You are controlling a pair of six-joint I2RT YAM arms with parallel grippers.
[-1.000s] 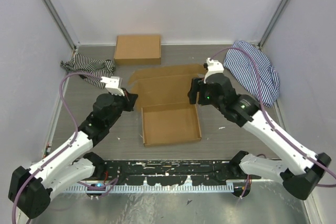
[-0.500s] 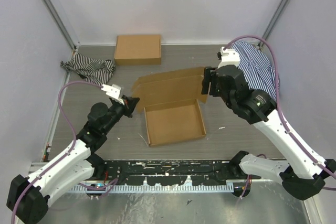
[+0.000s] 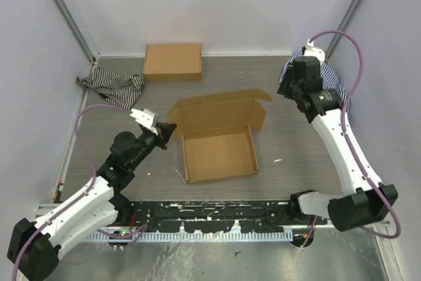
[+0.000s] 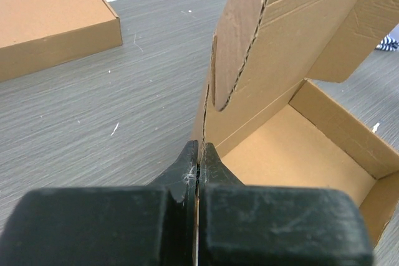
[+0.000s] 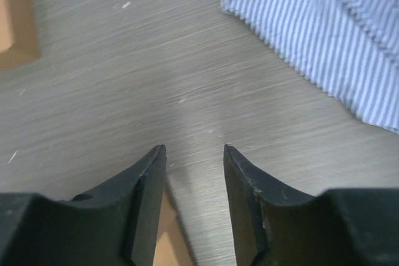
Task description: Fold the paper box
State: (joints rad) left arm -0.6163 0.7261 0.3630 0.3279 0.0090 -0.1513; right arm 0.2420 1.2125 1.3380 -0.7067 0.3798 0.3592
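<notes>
Grey wood-grain table (image 3: pixel 296 146), white walls. Paper box (image 3: pixel 220 146) mid-table, lid flap raised, its left side flap pinched by left gripper (image 4: pixel 198 157). Right gripper (image 5: pixel 194 148) parted, empty, beside blue striped cloth (image 5: pixel 324 23). Closed cardboard box (image 3: pixel 173 62), black-striped rag (image 3: pixel 112 85) behind.

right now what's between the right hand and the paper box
Only a bare strip of table, seen in the top view; the right hand is open and apart from the paper box.

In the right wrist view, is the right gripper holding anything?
No, the right gripper is open, with only table between its jaws.
</notes>
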